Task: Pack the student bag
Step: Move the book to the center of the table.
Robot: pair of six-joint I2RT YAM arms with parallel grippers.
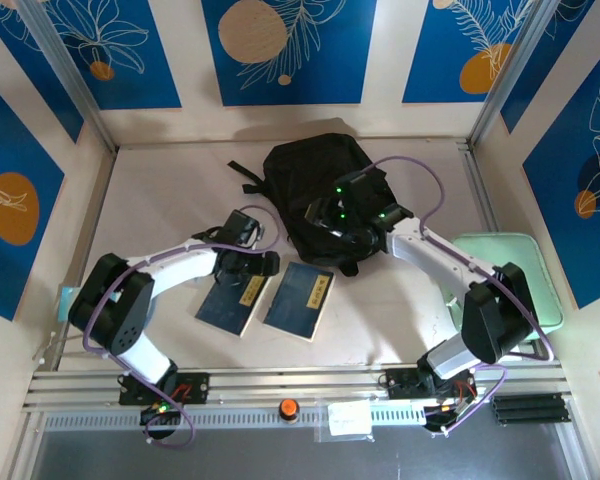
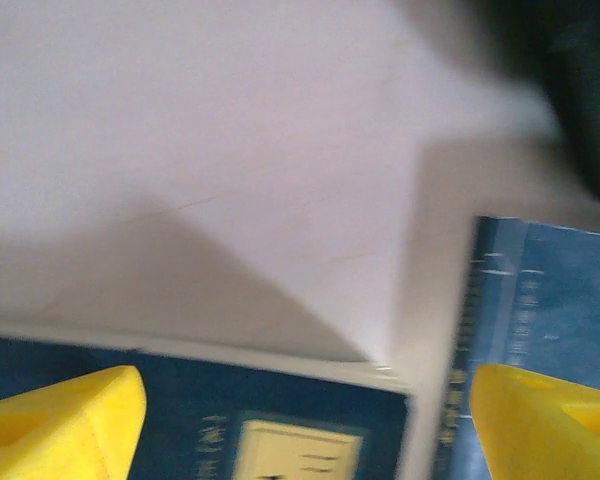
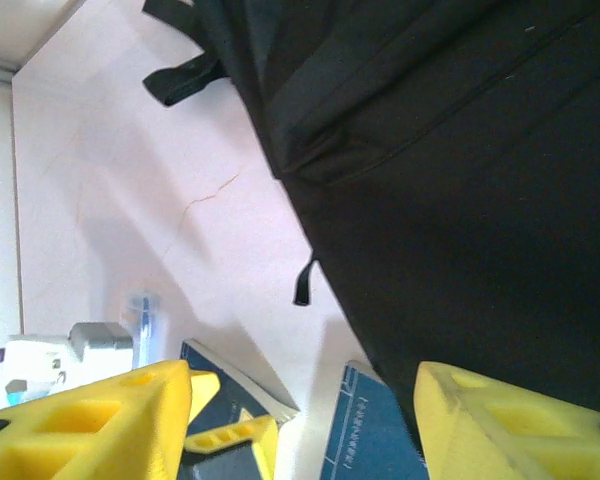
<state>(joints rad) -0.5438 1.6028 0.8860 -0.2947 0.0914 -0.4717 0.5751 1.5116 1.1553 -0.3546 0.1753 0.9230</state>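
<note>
Two dark blue books lie side by side on the pale table (image 1: 170, 190): the left book (image 1: 232, 300) and the right book (image 1: 300, 297). Each has a yellow label, too blurred to read. The left gripper (image 1: 255, 262) hangs over the left book with its fingers spread. Beyond, the right gripper (image 1: 342, 215), fingers also apart, hovers over the near edge of the black student bag (image 1: 315, 170). Blue wall panels (image 1: 290, 45) show white leaves and orange circles.

The student bag (image 1: 315, 180) lies at the back of the surface (image 1: 170, 190). In front of it, a left blue book (image 1: 230, 302) and a right blue book (image 1: 300, 298) lie side by side. The left end effector (image 1: 265, 264) hovers at the left blue book's far edge, and the right end effector (image 1: 328, 222) hangs over the bag.
</note>
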